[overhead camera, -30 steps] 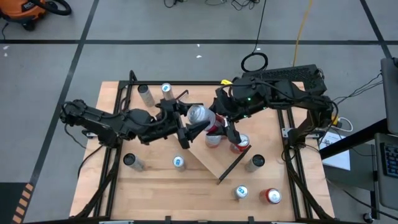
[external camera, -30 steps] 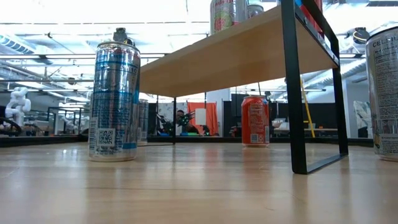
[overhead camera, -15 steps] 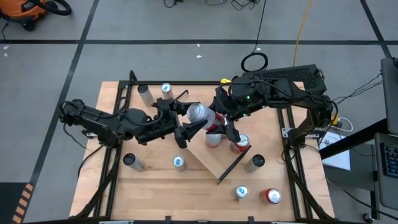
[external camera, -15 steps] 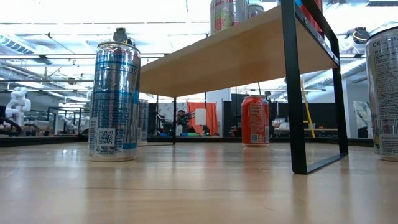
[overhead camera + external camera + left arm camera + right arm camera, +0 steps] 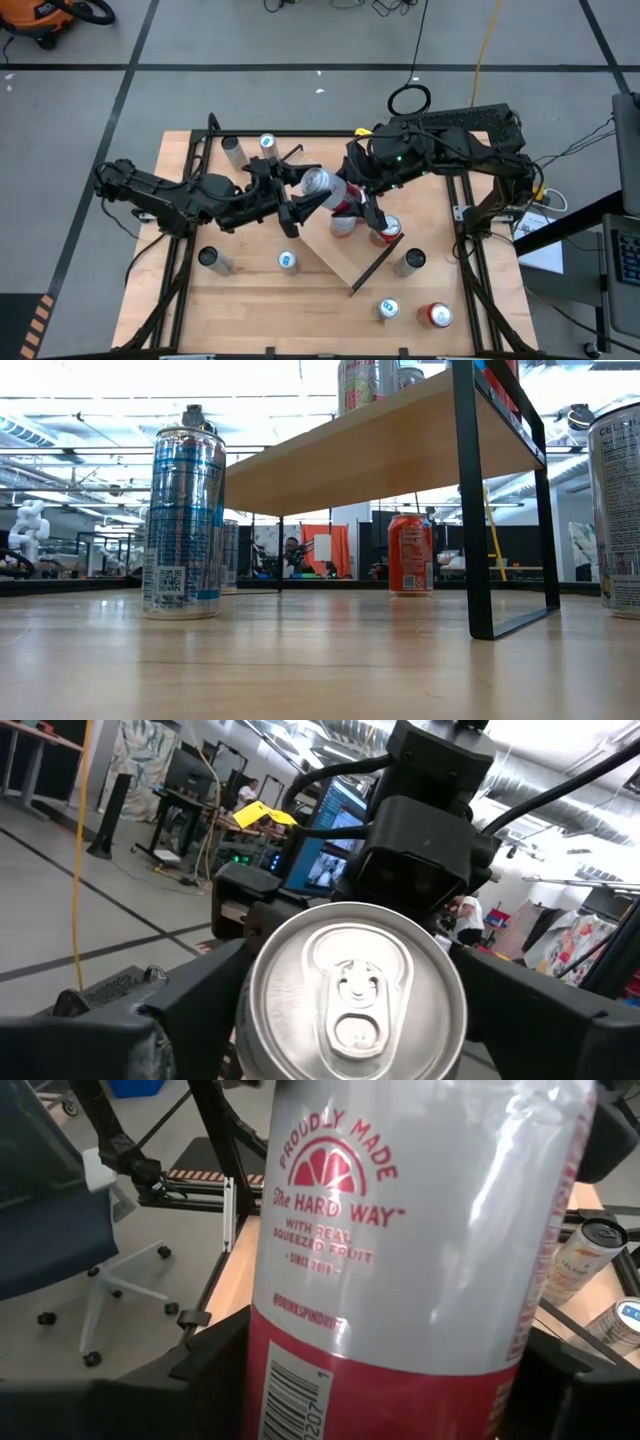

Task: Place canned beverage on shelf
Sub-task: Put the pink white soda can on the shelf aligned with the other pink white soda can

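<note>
— Can (image 5: 316, 182) hangs over the shelf's (image 5: 345, 262) rear edge, right claw (image 5: 340, 190) gripping it; left claw (image 5: 296, 205) spread around it.
— If both pull, it could tip and topple standing cans.

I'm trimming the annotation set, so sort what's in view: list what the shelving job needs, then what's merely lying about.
Job: silver-and-red drinks can, between the left gripper and right gripper; light-wood shelf board with black end rails.
Lying about: tall blue-and-silver can and short red can, both on the wooden tabletop; orange shop vacuum beyond the table.
</note>
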Controlling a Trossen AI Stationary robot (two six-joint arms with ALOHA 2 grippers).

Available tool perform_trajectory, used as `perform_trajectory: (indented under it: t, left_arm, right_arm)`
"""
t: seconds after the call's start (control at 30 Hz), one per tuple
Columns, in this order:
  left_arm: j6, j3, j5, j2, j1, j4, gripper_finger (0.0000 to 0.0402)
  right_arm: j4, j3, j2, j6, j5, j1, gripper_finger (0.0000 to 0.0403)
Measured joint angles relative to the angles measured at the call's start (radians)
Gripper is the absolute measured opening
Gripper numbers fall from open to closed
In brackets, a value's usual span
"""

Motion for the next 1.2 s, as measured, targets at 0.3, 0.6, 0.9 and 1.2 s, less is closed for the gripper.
perform_trajectory:
  t: [0.3,0.6,0.9,1.2]
  left_arm:
    - [-0.035,0.000,-0.012,0.000,-0.015,-0.038,0.0318]
    - [-0.106,0.000,-0.025,-0.003,-0.022,-0.082,0.0356]
    - [-0.103,0.000,-0.029,-0.036,-0.028,-0.114,0.0356]
    - [-0.166,0.000,0.009,-0.046,-0.028,-0.150,0.0343]
  right_arm:
    - [-0.011,0.000,0.000,0.003,-0.013,0.001,0.0286]
    - [-0.031,0.000,0.000,-0.001,0.001,0.000,0.0286]
    - [-0.031,0.000,0.000,-0.011,0.003,0.000,0.0286]
    - [-0.037,0.000,-0.001,-0.019,-0.003,0.000,0.0286]
